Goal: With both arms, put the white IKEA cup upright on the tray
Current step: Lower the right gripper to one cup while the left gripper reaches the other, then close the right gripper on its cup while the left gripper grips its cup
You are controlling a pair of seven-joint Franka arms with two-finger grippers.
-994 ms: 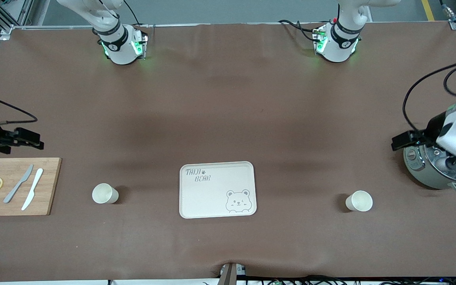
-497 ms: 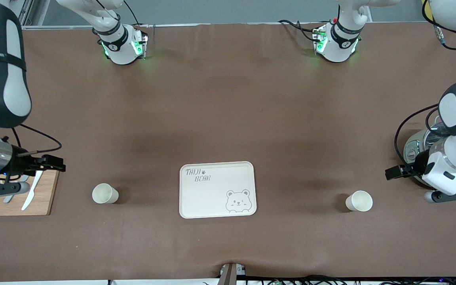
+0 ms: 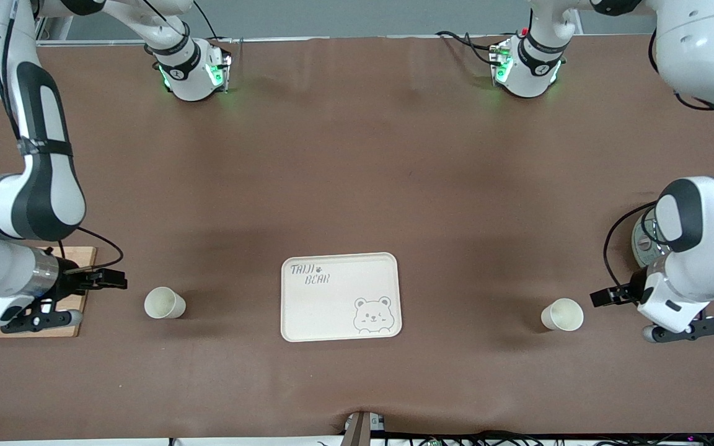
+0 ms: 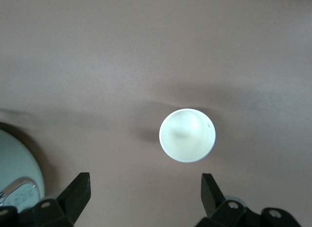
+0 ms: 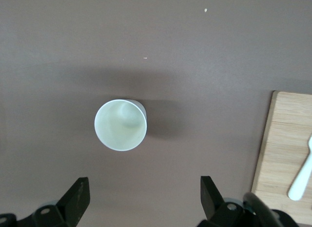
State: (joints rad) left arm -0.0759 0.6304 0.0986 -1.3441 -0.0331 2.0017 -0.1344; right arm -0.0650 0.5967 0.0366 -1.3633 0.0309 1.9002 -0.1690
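Cups untouched, tray bare: no part of the placing is done. Left pincer hangs over the desk with jaws wide apart and empty, one white cup upright on the desk just ahead of its fingertips. Right pincer, likewise spread and holding nothing, hangs near the board, with the other cup upright just ahead of it. Tray lies between the two pincers, well apart from each. Remaining, by judgement: descent, grasp, carry and upright release, for each arm.
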